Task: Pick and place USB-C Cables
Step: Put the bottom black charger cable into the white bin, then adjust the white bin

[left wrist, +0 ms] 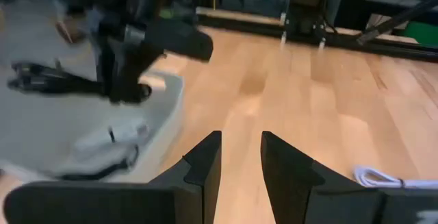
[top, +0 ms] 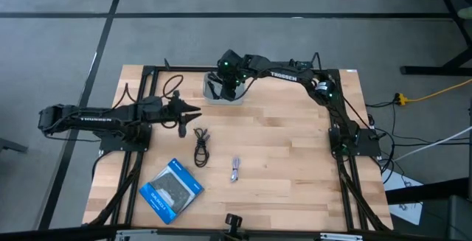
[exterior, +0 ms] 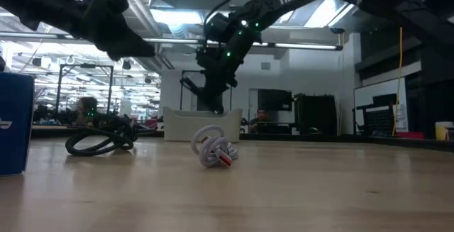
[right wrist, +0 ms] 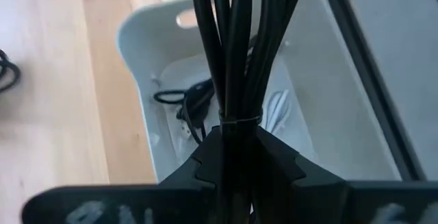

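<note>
Right gripper (right wrist: 236,155) clamps a black USB-C cable bundle (right wrist: 236,53) above the white bin (right wrist: 342,94).
Bundle's light and floppy; you'd best grip at its tie, between the jaws. Left gripper (left wrist: 239,159) sits open.

Right claw (right wrist: 236,157) and its black cable bundle (right wrist: 236,53) block the middle of the white bin (right wrist: 140,39); contents behind only partly seen. Left wrist view smeared: pale thing in the bin (left wrist: 113,138), possibly a cable. Blue packet (exterior: 14,122) cut by low view's edge. Silver cable (left wrist: 383,178) runs off frame.
</note>
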You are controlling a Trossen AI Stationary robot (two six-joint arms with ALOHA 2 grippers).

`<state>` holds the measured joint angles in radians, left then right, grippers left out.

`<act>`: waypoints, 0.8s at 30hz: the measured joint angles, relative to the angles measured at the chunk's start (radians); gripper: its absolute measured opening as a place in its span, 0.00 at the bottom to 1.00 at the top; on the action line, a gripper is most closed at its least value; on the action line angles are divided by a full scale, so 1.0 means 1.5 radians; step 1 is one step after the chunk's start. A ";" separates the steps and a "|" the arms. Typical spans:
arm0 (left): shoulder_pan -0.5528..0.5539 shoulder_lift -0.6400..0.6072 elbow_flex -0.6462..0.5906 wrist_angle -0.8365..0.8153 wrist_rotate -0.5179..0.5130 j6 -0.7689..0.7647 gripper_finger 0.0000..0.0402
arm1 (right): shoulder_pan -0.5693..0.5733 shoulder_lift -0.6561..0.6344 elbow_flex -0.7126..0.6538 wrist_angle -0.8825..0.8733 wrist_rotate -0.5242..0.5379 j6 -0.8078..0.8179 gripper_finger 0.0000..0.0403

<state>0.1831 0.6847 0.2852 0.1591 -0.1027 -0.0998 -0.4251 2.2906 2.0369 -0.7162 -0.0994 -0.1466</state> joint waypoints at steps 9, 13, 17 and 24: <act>0.010 -0.012 0.013 -0.113 -0.010 -0.080 0.24 | 0.000 0.005 0.000 -0.004 0.000 0.009 0.29; 0.010 -0.012 0.013 -0.111 -0.026 -0.069 0.24 | 0.000 0.003 0.000 -0.012 0.000 0.023 0.41; 0.010 -0.012 0.013 -0.111 -0.027 -0.069 0.24 | 0.000 0.002 0.004 -0.062 0.000 0.060 0.46; 0.010 -0.012 0.013 -0.111 -0.028 -0.069 0.24 | 0.039 -0.002 0.058 -0.392 -0.069 0.307 0.48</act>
<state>0.1982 0.6662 0.3054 -0.0074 -0.1445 -0.2031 -0.3672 2.2871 2.1235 -1.3036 -0.2024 0.3133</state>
